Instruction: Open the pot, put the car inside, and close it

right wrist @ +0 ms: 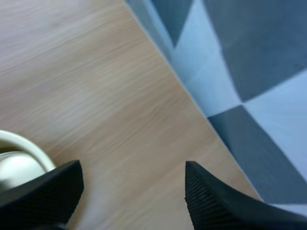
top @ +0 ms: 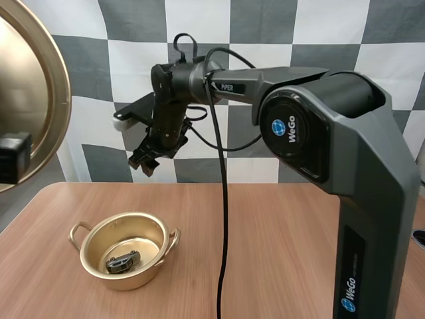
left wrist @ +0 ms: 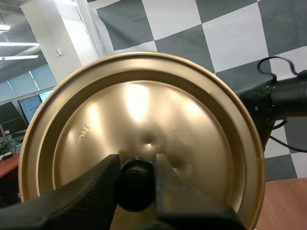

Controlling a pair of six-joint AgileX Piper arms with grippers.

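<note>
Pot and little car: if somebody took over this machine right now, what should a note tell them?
Left gripper: shut on the knob of the lid, held up off the table.
Right gripper: open, empty, raised above the table.
Pot: open on the table, car inside.
Done: pot opened, car in.
To do: put the lid back on.

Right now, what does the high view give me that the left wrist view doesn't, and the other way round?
High view: the open pot on the table, the car lying inside it, and the right tool hanging in the air above the table, behind the pot.
Left wrist view: the left tool pinching the black knob between its fingers.
Both: the gold lid that the knob sits on, held up away from the pot, and the right arm.
</note>
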